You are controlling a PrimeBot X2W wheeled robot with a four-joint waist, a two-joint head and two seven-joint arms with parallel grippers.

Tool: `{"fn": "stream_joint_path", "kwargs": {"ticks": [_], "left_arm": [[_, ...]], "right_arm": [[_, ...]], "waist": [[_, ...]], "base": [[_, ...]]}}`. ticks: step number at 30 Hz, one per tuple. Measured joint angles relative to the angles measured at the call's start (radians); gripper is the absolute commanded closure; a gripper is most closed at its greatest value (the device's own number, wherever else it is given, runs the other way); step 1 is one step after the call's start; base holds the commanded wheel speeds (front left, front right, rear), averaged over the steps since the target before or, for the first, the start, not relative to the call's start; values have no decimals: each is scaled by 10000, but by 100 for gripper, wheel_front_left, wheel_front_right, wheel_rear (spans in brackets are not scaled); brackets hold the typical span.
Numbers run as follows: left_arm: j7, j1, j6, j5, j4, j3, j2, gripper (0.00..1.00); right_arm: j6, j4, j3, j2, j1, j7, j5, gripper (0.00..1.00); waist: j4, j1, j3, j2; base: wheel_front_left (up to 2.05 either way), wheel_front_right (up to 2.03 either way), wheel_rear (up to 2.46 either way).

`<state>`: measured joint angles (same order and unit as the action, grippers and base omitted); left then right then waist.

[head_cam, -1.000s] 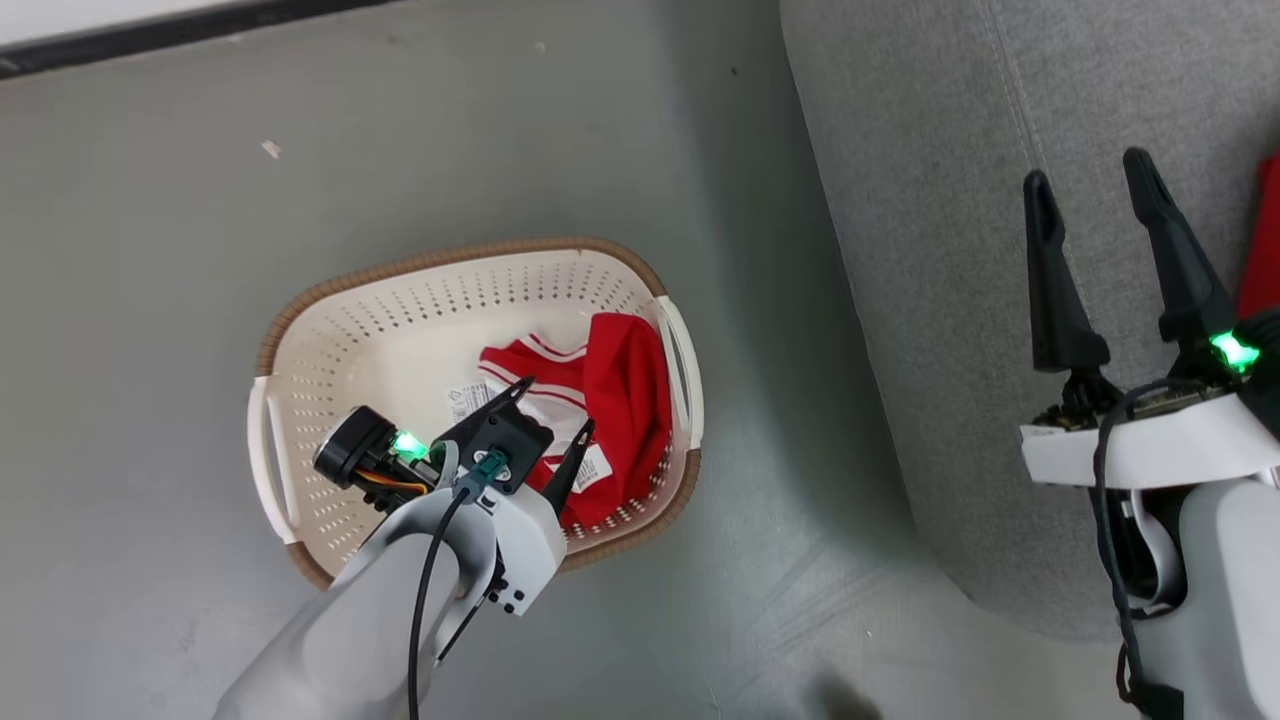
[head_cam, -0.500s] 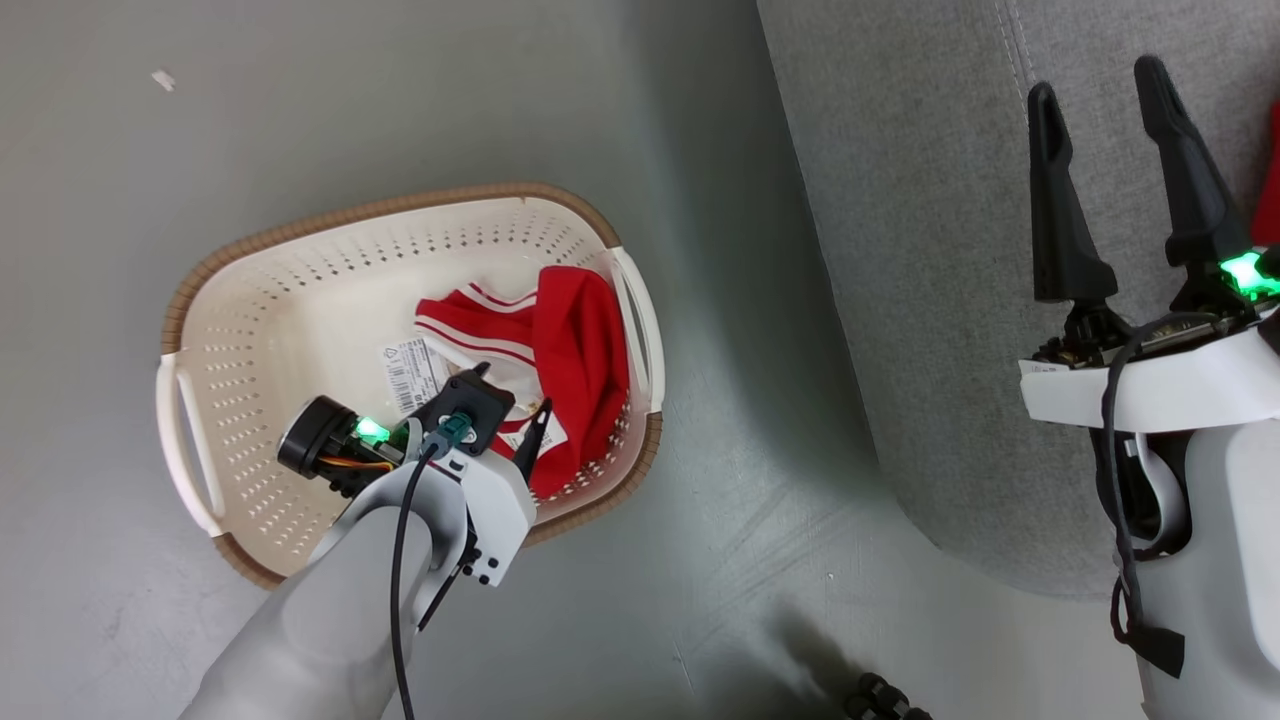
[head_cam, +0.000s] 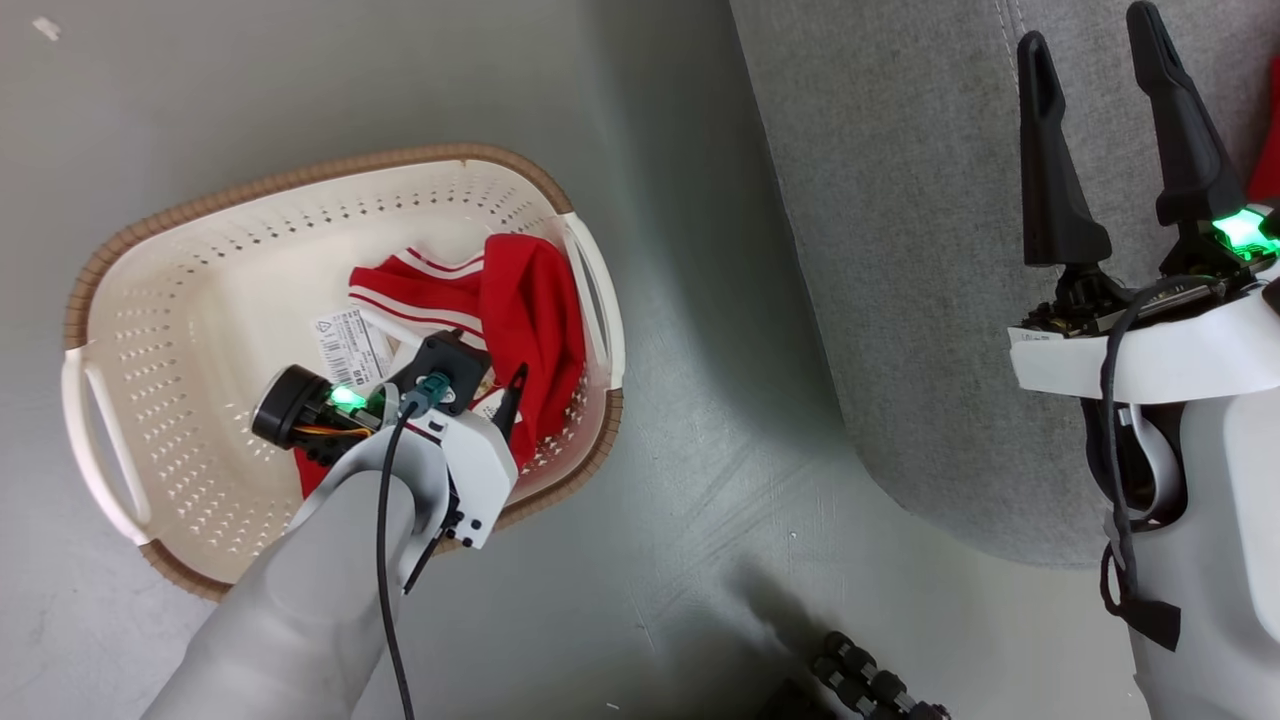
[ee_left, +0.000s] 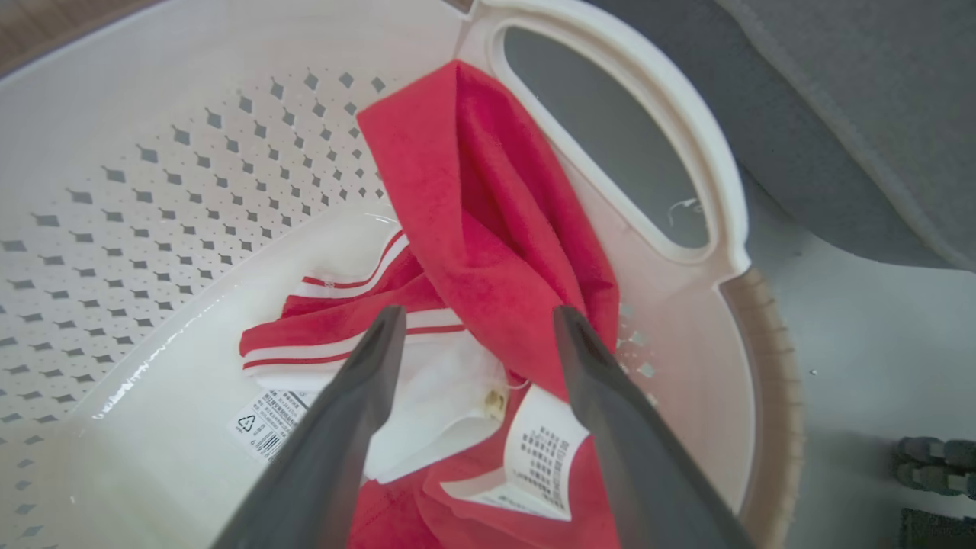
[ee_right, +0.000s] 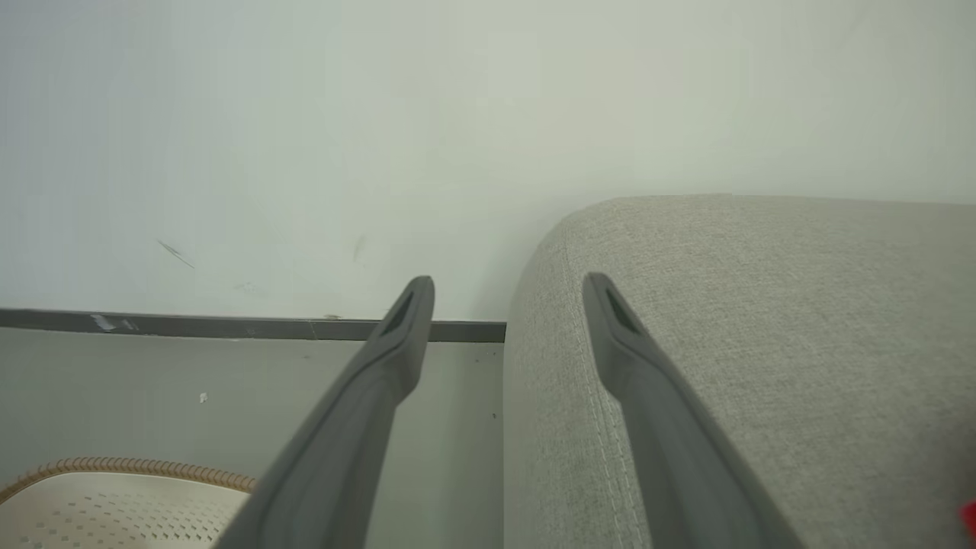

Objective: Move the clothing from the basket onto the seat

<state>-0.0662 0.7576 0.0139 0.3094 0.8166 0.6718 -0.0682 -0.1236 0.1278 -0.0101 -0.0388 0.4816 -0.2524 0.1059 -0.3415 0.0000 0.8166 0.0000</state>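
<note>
Hovering left gripper (ee_left: 479,316) above clothing (ee_left: 488,213), jaws wide, empty | clothing at basket (ee_left: 191,114) 3 o'clock wall | step, likely: pick-up | next: lower, pinch red fold | seat (head_cam: 900,250) at 2 o'clock | right gripper (head_cam: 1085,25) wide, empty

Pale grey forearms (head_cam: 300,590), black cables (head_cam: 381,550), green wrist lights (head_cam: 1238,230), long dark tapered fingers (head_cam: 1045,170) on the right tool (head_cam: 1085,25)

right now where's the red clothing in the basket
In the head view the clothing lies at right inside the basket, bunched against the handle side nearest the seat, with the open left tool poised over it.
</note>
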Motion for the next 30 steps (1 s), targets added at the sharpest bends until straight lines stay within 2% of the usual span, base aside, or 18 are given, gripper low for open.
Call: {"fn": "stream_joint_path", "kwargs": {"ticks": [17,22,23,24,25,30], "left_arm": [[31,689,117,280,899,-552,-79,0],[-12,914,368,337,1137,-685,-61,2],[-23,965,372,336,1168,-692,-59,56],[-67,1006,380,334,1204,-702,-61,70],[-69,1032,414,334,1248,-702,-59,100],[-234,1040,453,244,1421,-633,-58,100]], "right_arm": [[0,-79,-111,0,402,0,410,0],[0,-88,-138,0,430,0,443,0],[0,-94,-146,2,469,0,445,0],[0,-105,-148,2,559,0,445,0],[0,-100,-146,2,635,0,445,0],[0,-130,-136,2,781,-2,527,0]], "waist": [[-590,0,777,0],[-720,0,934,0],[-743,0,958,0],[-765,0,982,0],[-786,0,1004,0],[-859,0,1087,0]], "base": [[0,0,0],[0,0,0],[0,0,0],[0,0,0],[0,0,0],[0,0,0]]}}
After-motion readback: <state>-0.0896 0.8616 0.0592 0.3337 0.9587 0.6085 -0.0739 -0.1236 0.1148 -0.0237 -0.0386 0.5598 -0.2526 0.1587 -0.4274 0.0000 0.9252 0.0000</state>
